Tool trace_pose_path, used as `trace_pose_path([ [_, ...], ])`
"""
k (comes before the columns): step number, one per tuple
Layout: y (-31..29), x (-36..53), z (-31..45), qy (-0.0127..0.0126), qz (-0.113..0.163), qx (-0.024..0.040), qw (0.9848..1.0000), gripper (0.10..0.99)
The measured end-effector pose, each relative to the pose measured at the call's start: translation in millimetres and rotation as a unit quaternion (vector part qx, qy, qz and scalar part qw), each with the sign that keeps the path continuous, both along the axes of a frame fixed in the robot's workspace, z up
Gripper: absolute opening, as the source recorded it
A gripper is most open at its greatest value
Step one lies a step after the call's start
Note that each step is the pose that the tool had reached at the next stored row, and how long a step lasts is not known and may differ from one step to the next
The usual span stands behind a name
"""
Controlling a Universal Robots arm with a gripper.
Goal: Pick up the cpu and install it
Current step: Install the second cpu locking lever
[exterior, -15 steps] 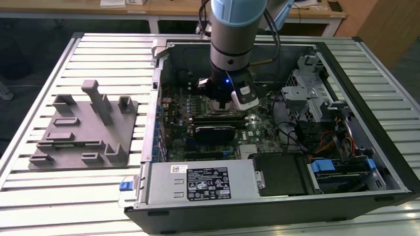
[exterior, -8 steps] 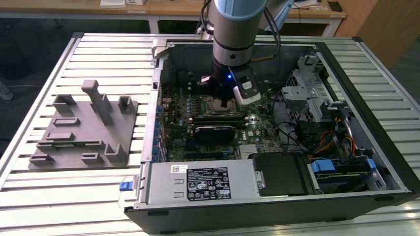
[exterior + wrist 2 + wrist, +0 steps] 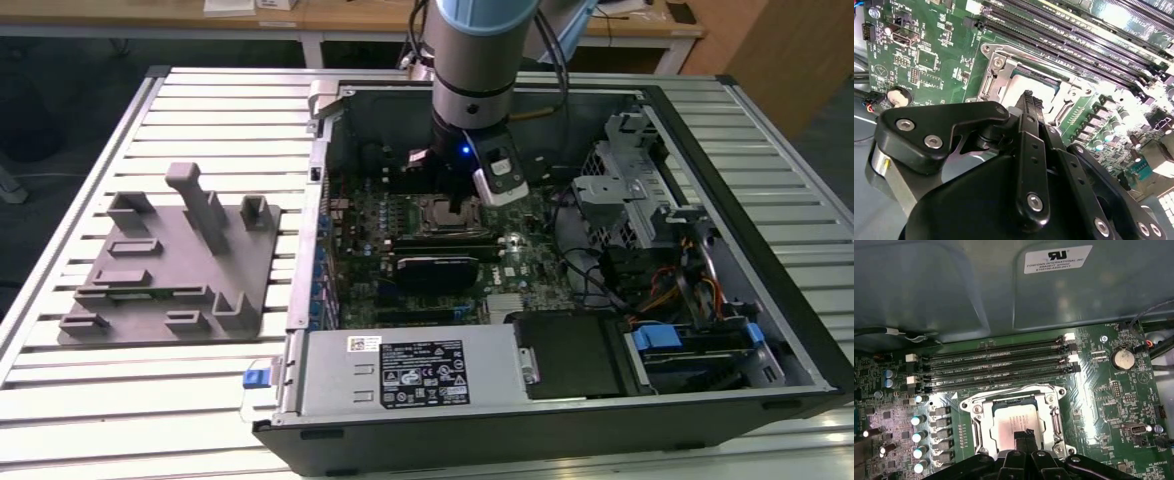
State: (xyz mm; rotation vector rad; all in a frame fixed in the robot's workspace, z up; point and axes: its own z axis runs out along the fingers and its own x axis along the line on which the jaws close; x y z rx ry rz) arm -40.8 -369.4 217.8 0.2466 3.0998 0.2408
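Gripper (image 3: 1025, 436), fingers closed together, is hovering over the cpu (image 3: 1014, 422) sitting in the motherboard socket (image 3: 1015, 422); any sideways nudge risks misseating the chip.

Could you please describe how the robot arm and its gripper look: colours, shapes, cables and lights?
In the exterior view the arm is a thick silver-grey cylinder with a light blue joint cap, black cables beside it, and a small blue light on its black wrist. A white-and-black camera module sits at the wrist. In both wrist views the gripper is matte black, with rounded linkage plates, silver screws and perforated finger bars.
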Motion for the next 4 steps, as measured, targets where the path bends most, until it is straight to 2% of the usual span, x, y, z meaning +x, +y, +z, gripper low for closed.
trace_pose_path([
  [4,0.2,0.0,0.0,0.0,0.0,-0.0001,1.0,0.106],
])
